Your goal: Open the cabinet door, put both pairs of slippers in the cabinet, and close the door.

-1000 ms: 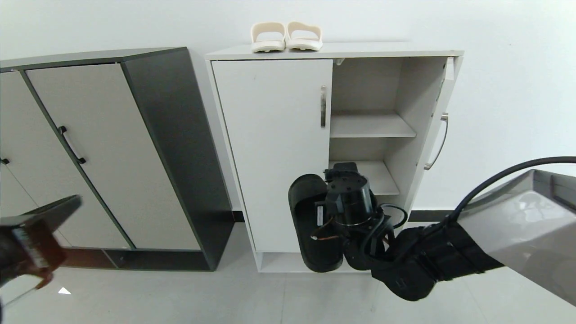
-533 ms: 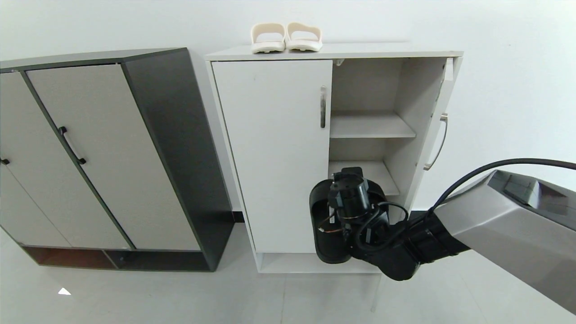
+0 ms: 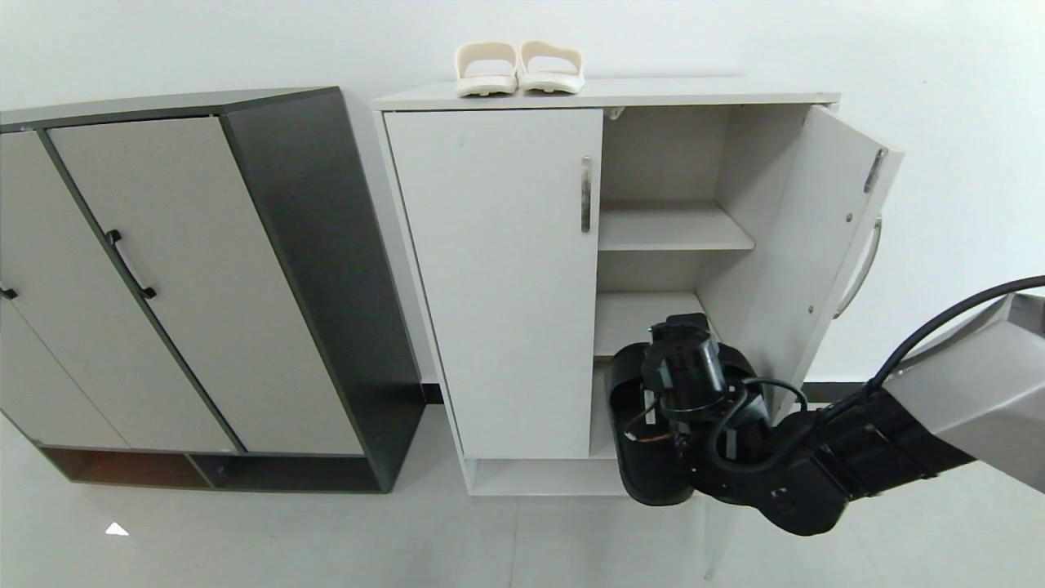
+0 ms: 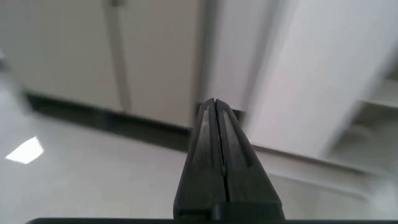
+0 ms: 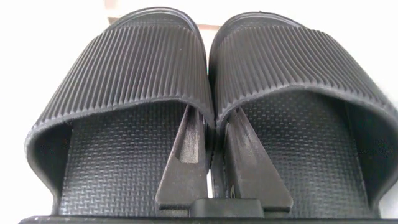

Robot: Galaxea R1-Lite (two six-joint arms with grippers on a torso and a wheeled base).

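Note:
A pair of black slippers [image 3: 645,445] hangs low in front of the white cabinet's [image 3: 498,278] open right half, below the lower shelf [image 3: 637,314]. My right gripper [image 3: 678,384] is shut on them. In the right wrist view its fingers [image 5: 183,149] pinch the two inner side walls together, between the left slipper [image 5: 137,68] and the right slipper [image 5: 292,68]. A cream pair of slippers [image 3: 519,67] sits on the cabinet top. The right door [image 3: 816,245] stands wide open with its inner face showing. My left gripper [image 4: 215,106] is shut on nothing, above the floor.
The cabinet's left door [image 3: 498,278] is closed, its handle [image 3: 585,193] at the middle edge. An upper shelf [image 3: 669,229] is bare. A dark grey cabinet [image 3: 310,269] with light doors stands to the left. Grey floor [image 3: 326,539] spreads in front.
My right arm has carried the black slippers to the right, toward the open side. The right door has swung wider, from edge-on to showing its inner face. The left gripper left the head view.

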